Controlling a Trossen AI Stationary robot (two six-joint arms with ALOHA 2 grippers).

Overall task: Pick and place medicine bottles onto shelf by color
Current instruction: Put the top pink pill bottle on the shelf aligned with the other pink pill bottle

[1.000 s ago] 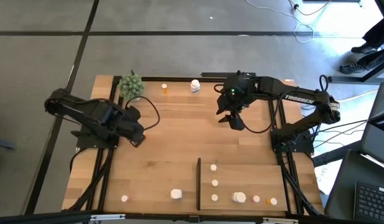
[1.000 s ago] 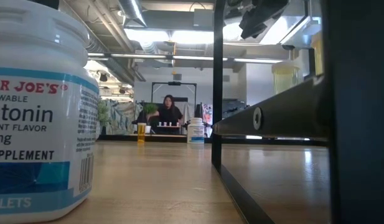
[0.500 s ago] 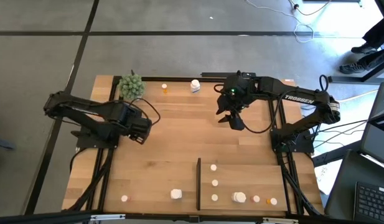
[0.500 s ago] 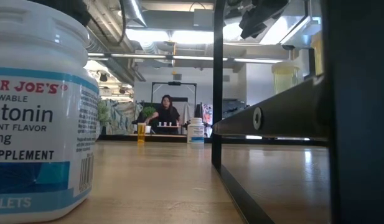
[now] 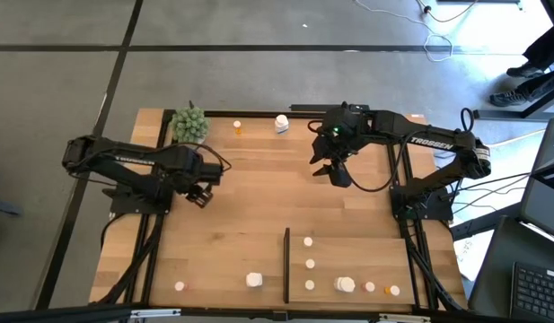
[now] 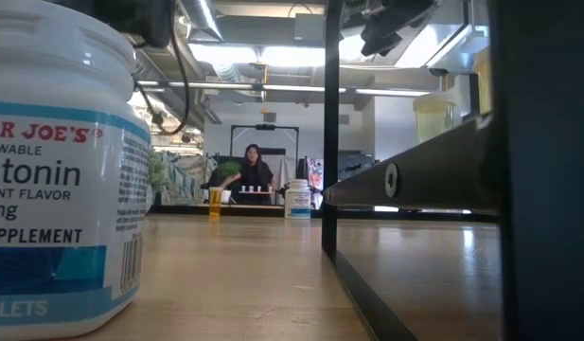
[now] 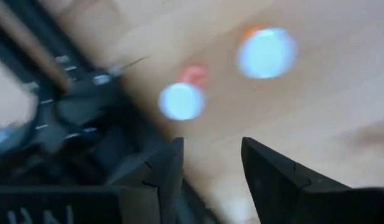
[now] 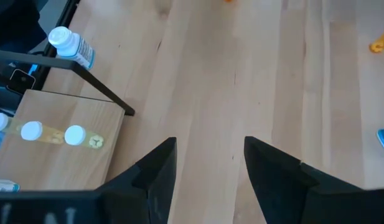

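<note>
Medicine bottles [image 5: 310,264] small, white-capped, partly sorted on pale wood shelf [image 5: 344,260]. Left end effector [image 5: 201,193] swung inward over table [image 5: 259,193], parted, empty; right end effector [image 5: 333,172] unmoved, parted, empty. No pick started.

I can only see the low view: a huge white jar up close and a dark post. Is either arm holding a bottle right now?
Observer: No. From above, the left gripper hangs over the table's left half. Its fingers are apart with nothing between them.
Visitor: And the other arm?
Observer: The right gripper hovers over the far right part of the table. Its fingers are open and empty too.
Visitor: Are any bottles lined up anywhere?
Observer: Yes. Just right of the black strip, three white bottles stand in a row along it.
</note>
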